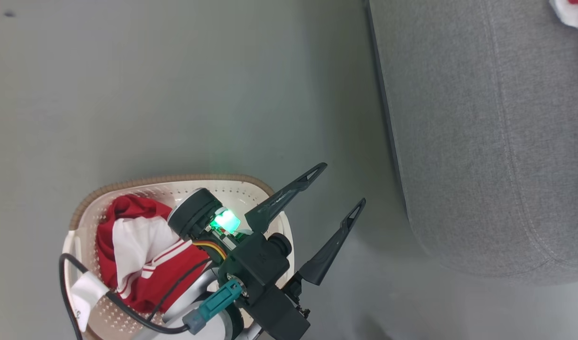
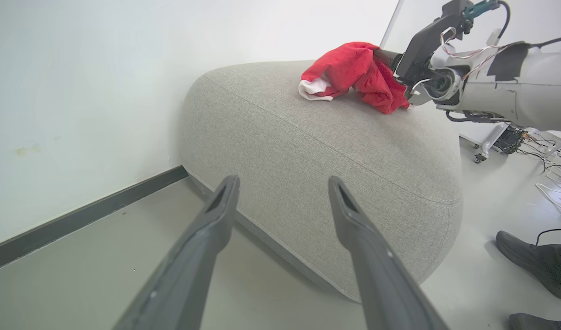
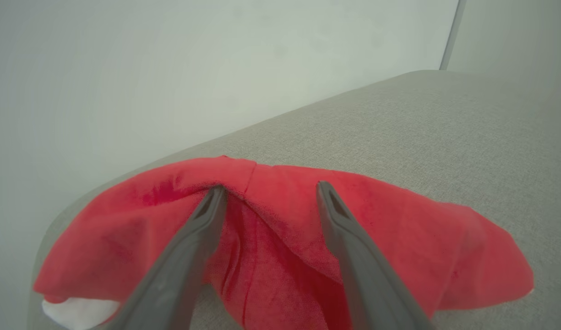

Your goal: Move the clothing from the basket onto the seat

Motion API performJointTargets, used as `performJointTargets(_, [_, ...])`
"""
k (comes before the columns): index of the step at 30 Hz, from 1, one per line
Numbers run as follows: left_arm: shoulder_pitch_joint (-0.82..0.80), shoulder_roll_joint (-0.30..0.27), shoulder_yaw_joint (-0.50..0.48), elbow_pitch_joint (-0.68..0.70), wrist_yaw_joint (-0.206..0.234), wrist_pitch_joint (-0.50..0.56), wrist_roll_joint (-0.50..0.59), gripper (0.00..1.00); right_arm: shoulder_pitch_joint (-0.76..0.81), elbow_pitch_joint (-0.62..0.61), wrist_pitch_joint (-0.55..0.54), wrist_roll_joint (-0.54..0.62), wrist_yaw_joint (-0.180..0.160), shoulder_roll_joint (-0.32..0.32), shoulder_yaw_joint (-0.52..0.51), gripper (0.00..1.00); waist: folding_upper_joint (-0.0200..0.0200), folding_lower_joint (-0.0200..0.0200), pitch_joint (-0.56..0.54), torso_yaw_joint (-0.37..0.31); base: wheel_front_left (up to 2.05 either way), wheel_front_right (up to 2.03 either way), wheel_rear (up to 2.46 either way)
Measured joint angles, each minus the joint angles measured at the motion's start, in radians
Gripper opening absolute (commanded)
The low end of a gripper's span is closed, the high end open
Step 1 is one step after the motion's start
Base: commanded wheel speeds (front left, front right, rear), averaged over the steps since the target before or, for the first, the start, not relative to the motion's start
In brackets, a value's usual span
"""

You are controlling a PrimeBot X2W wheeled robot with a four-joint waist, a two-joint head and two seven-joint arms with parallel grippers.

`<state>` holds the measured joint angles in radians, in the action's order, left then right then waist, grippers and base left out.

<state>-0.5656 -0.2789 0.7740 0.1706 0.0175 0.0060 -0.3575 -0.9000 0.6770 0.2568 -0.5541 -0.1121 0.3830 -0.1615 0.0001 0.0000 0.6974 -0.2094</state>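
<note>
Two claws, both spread wide, neither pinching anything. The left claw (image 1: 340,184) hangs over bare floor (image 1: 175,94) at 6 o'clock in the head view. Its fingers point toward 1 o'clock and the gap between them is empty. The basket (image 1: 175,181) sits under its wrist at 7 o'clock, and the seat (image 1: 482,141) lies well apart at 3 o'clock.

The right claw (image 3: 271,188) has its fingers parted over a red garment (image 3: 399,238) that lies on the seat. The fabric is bunched between and beneath them, with one fingertip at a fold. Whether the fingers press the cloth I cannot tell.

The head view alone gives the basket's load: a striped garment (image 1: 142,245), red with a white sleeve, crumpled on the basket's 9 o'clock side and partly hidden by the left arm. A scrap of red and white also peeks in at that view's 1 o'clock corner, on the seat.

The left wrist view gives the wider room. The right arm (image 2: 504,91) reaches in from 2 o'clock, and the red garment is heaped on the seat's top at 1 o'clock with white trim at its 9 o'clock end. That claw's fingers are at the cloth. A pale wall (image 2: 78,91) runs at 10 o'clock, a person's shoe (image 2: 532,263) shows at 4 o'clock and cables (image 2: 555,183) at 3 o'clock.

The right wrist view, close in, adds a white patch at 7 o'clock.
</note>
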Motion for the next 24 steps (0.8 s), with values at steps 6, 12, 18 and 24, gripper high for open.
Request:
performJointTargets(6, [0.003, 0.025, -0.012, -0.041, 0.002, -0.038, -0.012, 1.00, 0.099, -0.040, 0.000, 0.058, 0.007, -0.027, 0.020, 1.00, -0.0001, -0.0001, -0.060, 0.010, 0.00, 0.00, 0.00])
performJointTargets(12, [0.045, 0.032, -0.020, -0.081, 0.009, -0.071, -0.029, 1.00, 0.180, -0.103, 0.000, 0.090, 0.021, -0.064, 0.034, 1.00, -0.0002, -0.0001, -0.129, 0.024, 0.00, 0.00, 0.00])
performJointTargets(18, [0.084, 0.040, -0.018, -0.107, 0.016, -0.095, -0.053, 1.00, 0.275, -0.186, 0.000, 0.127, 0.033, -0.100, 0.052, 1.00, -0.0002, -0.0002, -0.204, 0.042, 0.00, 0.00, 0.00])
performJointTargets(24, [0.131, 0.043, -0.024, -0.140, 0.029, -0.115, -0.064, 1.00, 0.346, -0.262, 0.000, 0.154, 0.052, -0.129, 0.073, 1.00, -0.0002, -0.0002, -0.275, 0.066, 0.00, 0.00, 0.00])
